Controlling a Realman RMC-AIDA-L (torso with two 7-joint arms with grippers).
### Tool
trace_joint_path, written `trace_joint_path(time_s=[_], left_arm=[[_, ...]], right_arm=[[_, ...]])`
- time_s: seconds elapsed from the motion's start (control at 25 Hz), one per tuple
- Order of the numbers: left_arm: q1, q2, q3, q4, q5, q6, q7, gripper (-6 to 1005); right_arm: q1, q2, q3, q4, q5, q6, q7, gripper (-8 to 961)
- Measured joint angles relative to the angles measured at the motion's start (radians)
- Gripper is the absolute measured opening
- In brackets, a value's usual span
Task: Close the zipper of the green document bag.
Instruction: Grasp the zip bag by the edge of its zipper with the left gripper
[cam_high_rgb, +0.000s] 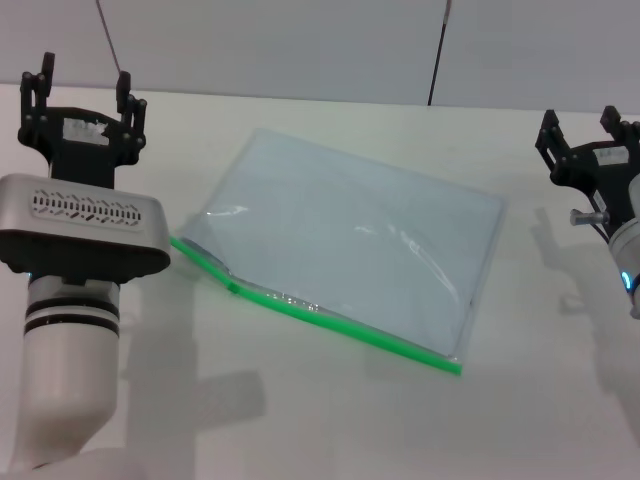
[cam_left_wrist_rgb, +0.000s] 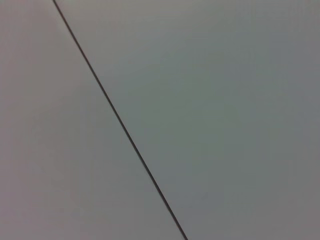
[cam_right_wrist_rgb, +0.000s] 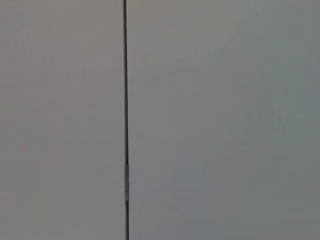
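Green document bag (cam_high_rgb: 350, 245) lies flat on the white table (cam_high_rgb: 330, 420), between the two grippers and touched by neither.

Left gripper (cam_high_rgb: 83, 88): raised at the left of the head view, fingers spread apart, holding nothing. The bag's nearest corner is just beside the left arm's grey wrist housing (cam_high_rgb: 85, 225), lower and to the right of the gripper itself.

Right gripper (cam_high_rgb: 590, 130): raised at the right edge of the head view, fingers also apart, empty. The bag's far right corner lies near it, with bare table between.

Both wrist views show only a pale wall panel crossed by a thin dark seam (cam_left_wrist_rgb: 120, 122); no bag, no fingers in them.

Nothing stands on the table between either gripper and the bag.

Zipper (cam_high_rgb: 320, 312): bright green strip along the bag's near long edge. It runs diagonally, from beside the left arm toward the near right. Small green slider tab (cam_high_rgb: 232, 289) sits toward the left end of the strip. Left of the tab the edge appears slightly lifted.
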Motion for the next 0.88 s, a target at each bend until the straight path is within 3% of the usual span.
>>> trace_joint_path(time_s=[0.88], left_arm=[[-0.007, -0.002, 0.062, 0.016, -0.196, 0.061, 0.521, 695]], right_arm=[[0.0, 0.0, 0.003, 0.002, 0.0, 0.0, 0.0, 712]])
